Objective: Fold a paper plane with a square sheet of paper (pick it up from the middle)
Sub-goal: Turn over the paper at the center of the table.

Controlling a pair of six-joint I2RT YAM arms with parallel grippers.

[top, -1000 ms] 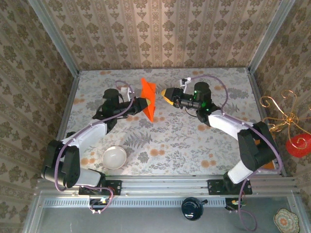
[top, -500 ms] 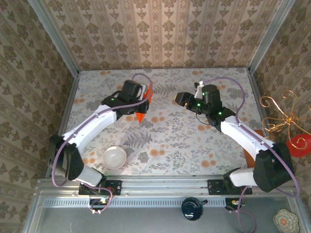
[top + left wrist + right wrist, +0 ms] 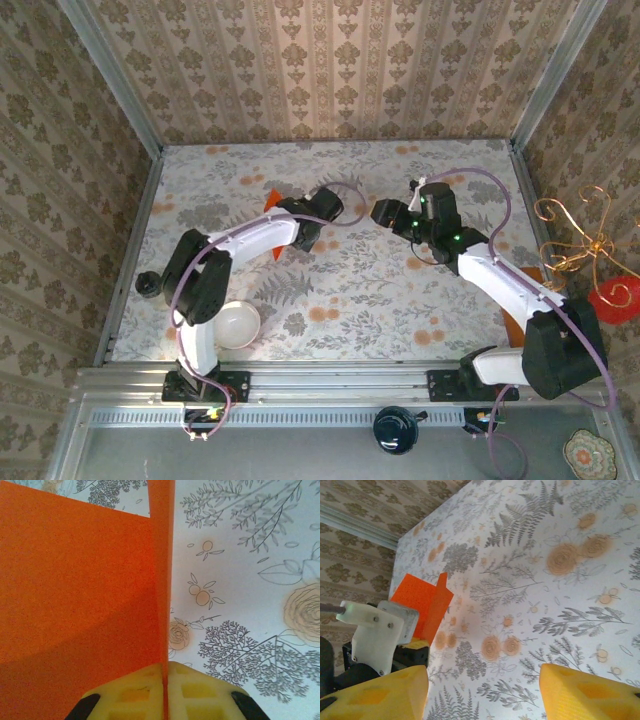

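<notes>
The orange sheet of paper (image 3: 75, 580) is folded and stands on edge. My left gripper (image 3: 165, 692) is shut on its crease, the yellow fingers (image 3: 130, 695) pressed on both sides. From above, the left gripper (image 3: 298, 226) is at mid-table, and the paper (image 3: 270, 198) pokes out behind the arm with a tip in front. The rest of its shape is hidden, so I cannot tell whether it forms the paper plane. My right gripper (image 3: 385, 212) hovers open to the right of it, apart from the paper (image 3: 422, 602). Nothing lies between the right gripper's (image 3: 482, 695) fingers.
A white bowl (image 3: 237, 324) sits near the front left by the left arm's base. A dull orange piece (image 3: 506, 326) lies at the right edge under the right arm. Metal posts and patterned walls close in the floral table (image 3: 400, 300) on three sides.
The left arm has come down lower with the paper, turning it so most is now hidden. The right gripper drew back to the right and opened wider.
</notes>
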